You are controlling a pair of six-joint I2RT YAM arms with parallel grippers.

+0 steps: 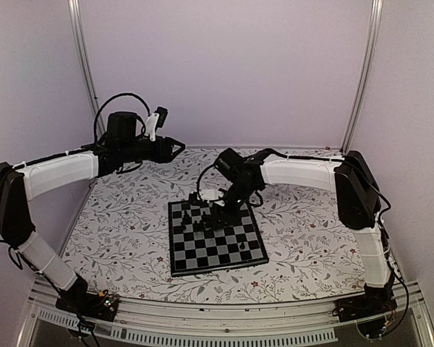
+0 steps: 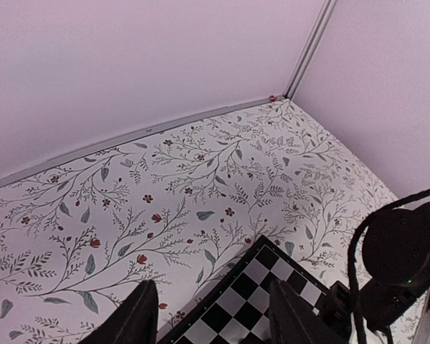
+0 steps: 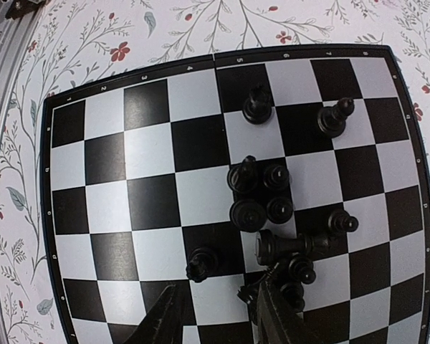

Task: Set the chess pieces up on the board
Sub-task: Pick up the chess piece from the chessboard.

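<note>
Low over the board (image 3: 150,143), the fingers (image 3: 165,319) of the right gripper (image 3: 215,319) stand apart and grip nothing, with one small black figure standing just ahead of the gap. Beyond it the chess pieces (image 3: 261,193) bunch near the middle squares, one lying on its side and two more standing apart from the bunch. Near the board's corner, the left gripper (image 2: 211,319) hangs with its fingers (image 2: 140,319) spread wide and empty above the floral table cover (image 2: 165,186).

Raised left arm (image 1: 58,173), jaws apart; right arm (image 1: 300,173) lowered.
</note>
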